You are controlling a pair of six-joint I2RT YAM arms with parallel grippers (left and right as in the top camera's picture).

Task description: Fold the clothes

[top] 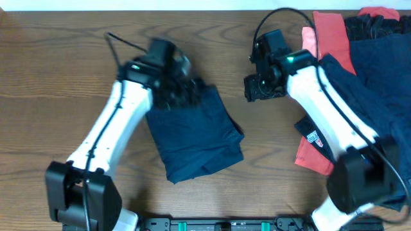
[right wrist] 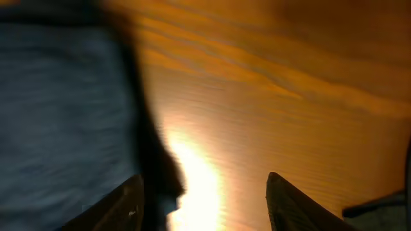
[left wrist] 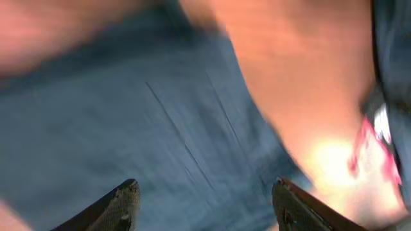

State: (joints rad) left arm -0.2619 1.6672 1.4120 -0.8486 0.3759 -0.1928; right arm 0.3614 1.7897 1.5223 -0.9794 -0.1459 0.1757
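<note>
A folded dark navy garment (top: 196, 135) lies on the wooden table, left of centre. My left gripper (top: 172, 82) hovers over its far left corner; in the left wrist view its fingers (left wrist: 204, 196) are open above the navy cloth (left wrist: 128, 122). My right gripper (top: 260, 86) is open and empty over bare wood to the right of that garment; its wrist view shows the fingers (right wrist: 204, 192) apart, with navy cloth (right wrist: 58, 122) at the left. A pile of clothes sits at the right: navy (top: 379, 83), red (top: 331, 38) and black (top: 369, 25) pieces.
A navy piece with a small white label (top: 313, 144) lies under my right arm near the front. The table's far edge (top: 192, 8) runs along the top. A dark rail (top: 225, 224) lines the front edge.
</note>
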